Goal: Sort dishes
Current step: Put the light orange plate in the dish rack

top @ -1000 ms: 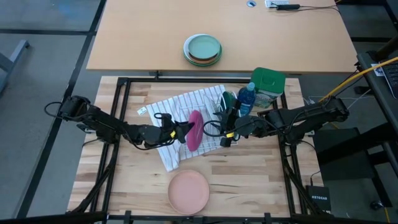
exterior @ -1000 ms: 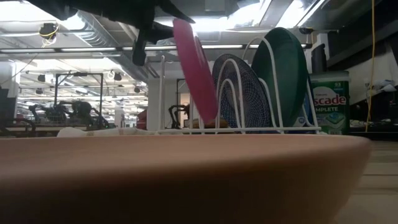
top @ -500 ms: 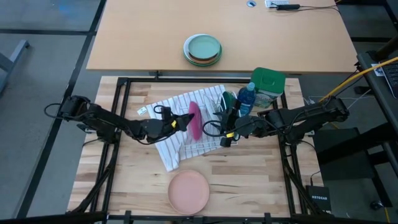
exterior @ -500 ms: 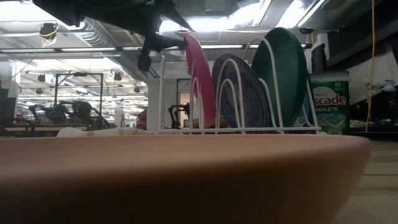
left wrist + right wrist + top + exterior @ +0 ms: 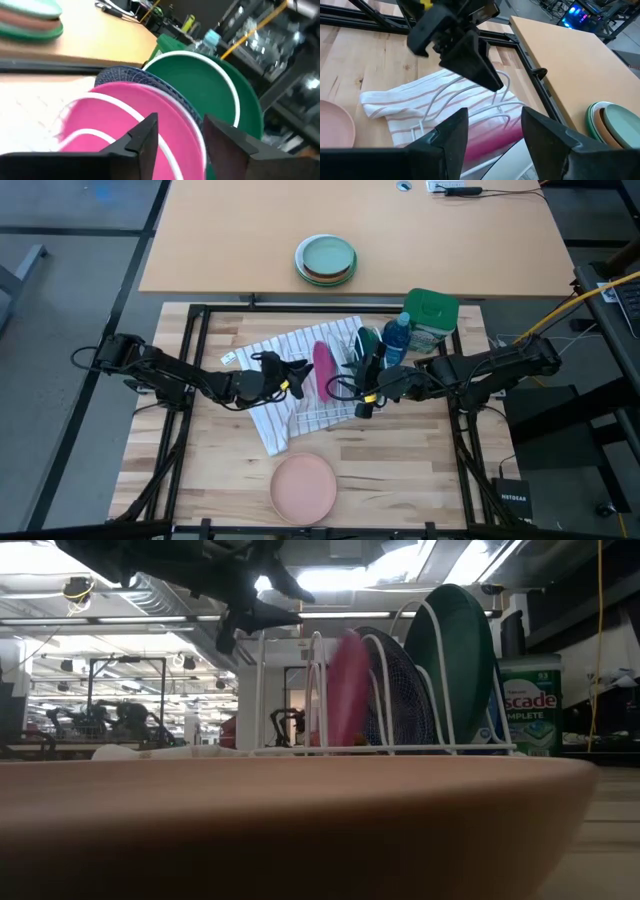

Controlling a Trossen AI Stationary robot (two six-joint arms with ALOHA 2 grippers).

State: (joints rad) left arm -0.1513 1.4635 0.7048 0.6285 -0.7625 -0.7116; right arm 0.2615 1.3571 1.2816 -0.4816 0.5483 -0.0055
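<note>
The magenta plate (image 5: pixel 322 369) stands on edge in a slot of the white wire rack (image 5: pixel 262 690), its lower rim among the wires; it also shows in the low view (image 5: pixel 347 700) and the left wrist view (image 5: pixel 120 125). Behind it in the rack stand the blue bowl (image 5: pixel 398 690) and the dark green plate (image 5: pixel 455 650). The salmon-pink plate (image 5: pixel 304 487) lies flat near the table's near edge. My left gripper (image 5: pixel 299 376) is open just left of and above the magenta plate, apart from it. My right gripper (image 5: pixel 355 393) is open and empty at the rack's right side.
The rack stands on a striped towel (image 5: pixel 285 350). A blue bottle (image 5: pixel 397 337) and a green detergent box (image 5: pixel 432 313) stand at the rack's far right. Stacked mint plates (image 5: pixel 326 259) lie on the desk beyond. Bare wood lies around the salmon plate.
My left gripper has carried the magenta plate toward the rack, turning it from tilted to upright. The plate has gone down into a slot in front of the blue bowl. The gripper has let go and now stands apart from the plate's top rim.
</note>
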